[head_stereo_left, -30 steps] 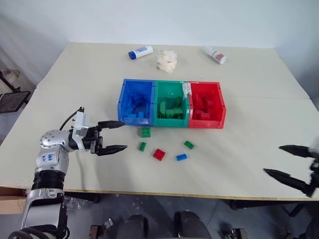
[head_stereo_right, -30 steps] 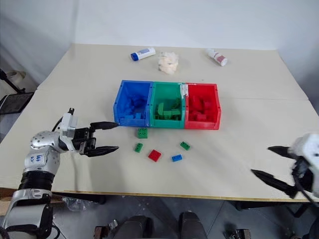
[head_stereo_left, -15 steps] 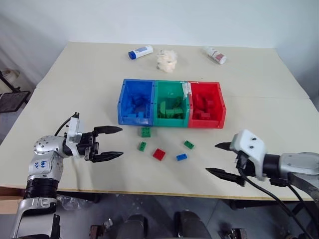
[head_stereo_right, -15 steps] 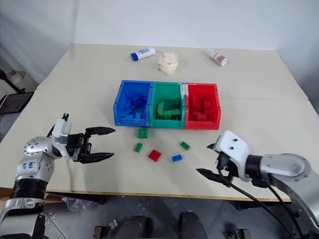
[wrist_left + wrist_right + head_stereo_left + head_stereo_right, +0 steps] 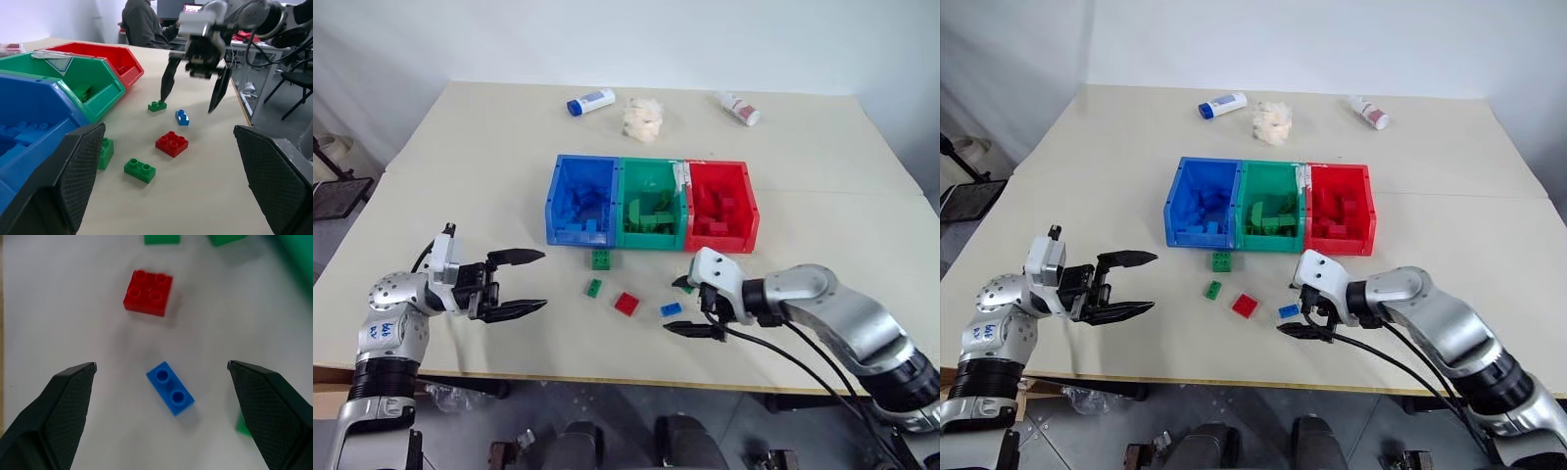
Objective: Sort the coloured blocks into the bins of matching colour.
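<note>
Bins [image 5: 651, 168]: blue, green and red tubs are sitting joined in one row at mid-table, blue on the robot's left, red on its right, each already holding bricks of its own colour.

Blue block [image 5: 670, 308]: two-stud brick, lying flat on the table in front of the bins, below the seam between green and red; its long axis is running nearly parallel to the bin row.

Red block [image 5: 626, 304]: square four-stud brick, lying just left of the blue block, apart from it.

Green blocks: one [image 5: 600, 258] is resting just in front of the blue bin, one [image 5: 593, 287] is sitting nearer the table's front edge, one [image 5: 157, 105] is lying by the right gripper's far fingertip.

Right gripper [image 5: 687, 306]: fingers are standing wide, straddling the blue block without touching it.

Left gripper [image 5: 519, 282]: fingers are spread wide, holding nothing, hovering left of the bins over bare table.

Table [image 5: 822, 206]: open surface is lying around the loose bricks.
</note>
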Tool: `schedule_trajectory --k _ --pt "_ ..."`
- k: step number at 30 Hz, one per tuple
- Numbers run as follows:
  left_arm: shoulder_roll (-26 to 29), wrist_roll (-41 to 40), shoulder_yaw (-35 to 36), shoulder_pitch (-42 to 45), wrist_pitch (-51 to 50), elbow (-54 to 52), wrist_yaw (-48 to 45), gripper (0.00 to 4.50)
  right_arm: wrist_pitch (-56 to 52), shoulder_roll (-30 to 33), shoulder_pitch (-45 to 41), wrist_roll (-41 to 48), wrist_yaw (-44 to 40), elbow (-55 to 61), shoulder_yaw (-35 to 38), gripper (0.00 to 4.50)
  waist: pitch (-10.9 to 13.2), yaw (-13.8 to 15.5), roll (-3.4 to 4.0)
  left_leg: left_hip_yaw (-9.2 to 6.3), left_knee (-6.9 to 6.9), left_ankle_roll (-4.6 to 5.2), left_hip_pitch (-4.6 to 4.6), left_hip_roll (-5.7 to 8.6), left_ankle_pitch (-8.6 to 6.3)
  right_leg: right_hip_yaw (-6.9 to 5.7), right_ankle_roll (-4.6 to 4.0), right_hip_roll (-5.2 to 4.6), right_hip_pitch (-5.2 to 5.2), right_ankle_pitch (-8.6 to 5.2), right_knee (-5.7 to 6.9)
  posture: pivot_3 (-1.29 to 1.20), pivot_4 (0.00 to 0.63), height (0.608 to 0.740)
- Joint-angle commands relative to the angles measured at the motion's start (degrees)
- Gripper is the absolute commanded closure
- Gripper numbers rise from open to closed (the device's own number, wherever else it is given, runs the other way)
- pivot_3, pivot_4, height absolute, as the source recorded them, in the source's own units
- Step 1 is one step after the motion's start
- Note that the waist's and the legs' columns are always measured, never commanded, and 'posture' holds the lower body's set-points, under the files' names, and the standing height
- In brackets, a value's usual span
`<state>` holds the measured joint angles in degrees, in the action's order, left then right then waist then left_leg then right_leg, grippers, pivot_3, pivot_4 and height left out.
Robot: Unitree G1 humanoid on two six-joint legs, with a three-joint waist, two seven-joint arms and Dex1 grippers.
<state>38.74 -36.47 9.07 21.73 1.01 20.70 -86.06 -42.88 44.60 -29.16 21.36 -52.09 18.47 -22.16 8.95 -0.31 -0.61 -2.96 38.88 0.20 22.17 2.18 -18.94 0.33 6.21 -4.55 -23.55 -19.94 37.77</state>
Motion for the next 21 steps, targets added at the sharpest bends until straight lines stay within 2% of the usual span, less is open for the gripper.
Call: schedule_trajectory --k 1,2,11,13,21 --pt "0.0 -1.2 1.2 -0.4 1.1 -1.7 -5.2 0.00 2.6 -1.0 -1.4 -2.6 -2.9 -3.2 -1.7 0.40 0.0 0.0 0.00 0.00 0.00 0.00 0.00 0.00 0.00 0.00 0.00 0.00 0.00 0.00 0.00 0.00 0.150 0.740" --pt "0.0 -1.3 1.3 -0.4 1.2 -1.8 -5.0 0.00 2.7 -1.1 -1.6 -3.1 -3.7 -3.9 -2.3 0.58 0.0 0.0 0.00 0.00 0.00 0.00 0.00 0.00 0.00 0.00 0.00 0.00 -0.01 0.00 0.01 0.00 0.150 0.740" --pt "0.2 -1.7 2.0 -0.8 1.1 -2.2 -4.8 0.00 5.6 -2.8 -1.4 -5.8 -5.8 -6.2 -1.6 3.55 0.0 -0.1 0.01 0.00 0.00 -0.02 0.00 -0.01 -0.01 -0.01 0.00 0.00 -0.01 0.00 0.02 0.00 0.150 0.740" --pt "0.1 -1.5 2.0 -0.4 1.3 -1.6 -5.0 0.00 5.9 -2.9 -1.1 -5.9 -5.8 -5.8 -1.1 4.05 0.0 -0.1 0.00 0.00 0.00 -0.02 0.00 0.00 -0.01 -0.01 0.00 0.00 -0.02 0.00 0.02 0.00 0.150 0.740" --pt "-1.0 -1.1 1.4 1.8 2.0 0.6 -6.2 0.00 -0.5 -3.2 -0.7 -2.2 -2.1 3.0 5.9 4.05 0.0 -0.1 0.02 0.00 0.00 -0.02 0.01 0.00 -0.01 -0.01 0.00 0.00 -0.03 0.00 0.02 0.00 0.150 0.740"
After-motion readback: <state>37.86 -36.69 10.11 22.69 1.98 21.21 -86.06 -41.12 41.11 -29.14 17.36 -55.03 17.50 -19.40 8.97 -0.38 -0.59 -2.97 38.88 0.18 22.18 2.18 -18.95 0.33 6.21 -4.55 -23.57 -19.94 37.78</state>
